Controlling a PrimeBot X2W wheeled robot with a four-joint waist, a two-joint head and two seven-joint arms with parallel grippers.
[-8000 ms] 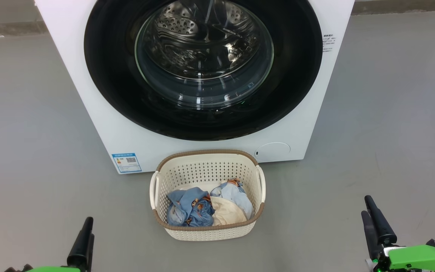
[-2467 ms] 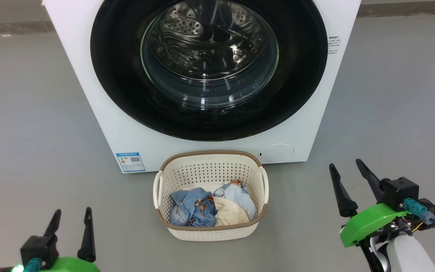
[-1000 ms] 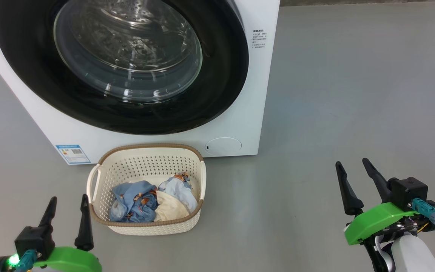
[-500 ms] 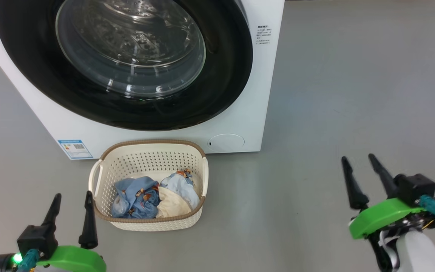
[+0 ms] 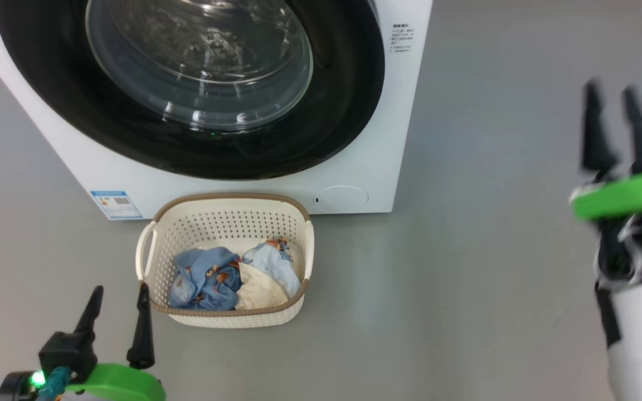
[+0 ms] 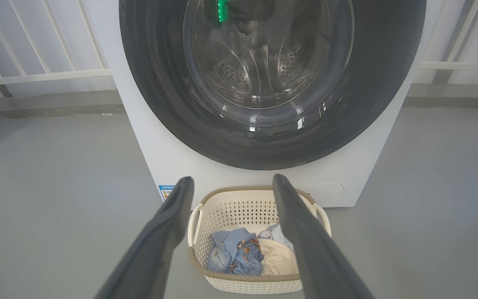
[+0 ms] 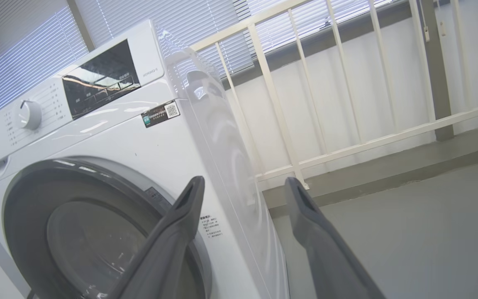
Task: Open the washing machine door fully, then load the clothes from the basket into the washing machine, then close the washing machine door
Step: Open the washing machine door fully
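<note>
The white washing machine [image 5: 393,128] stands on the grey floor [image 5: 494,267]. Its door [image 5: 349,100], a wide glossy black ring around a bulging glass bowl [image 5: 198,61], lies shut flat against the front, and the perforated steel drum [image 6: 293,62] shows through the glass. A small blue label [image 5: 116,204] sits at the machine's lower left corner and a round flap [image 5: 341,198] at its lower right. Just in front of the machine's foot the cream basket [image 5: 226,223] with the brown rim rests on the floor. The clothes [image 5: 226,278] lie bundled in its bottom: a blue garment with orange prints on the left, a light blue one behind to the right, a cream one in front. The left claw [image 5: 120,291] hangs low at the bottom left of the head view, just beside the basket's near left corner, its two dark fingers [image 6: 168,224] spread apart and empty; in its wrist view they frame the basket and the door above it. The right claw [image 5: 609,92] is raised well off to the right of the machine, blurred, fingers pointing up, released and holding nothing. Its wrist view looks along the parted fingers [image 7: 181,220] at the machine's right front edge, with the dark control panel [image 7: 98,89] and a dial [image 7: 28,114] on top, and a white railing [image 7: 388,139] behind, before slatted blinds [image 7: 239,37].
</note>
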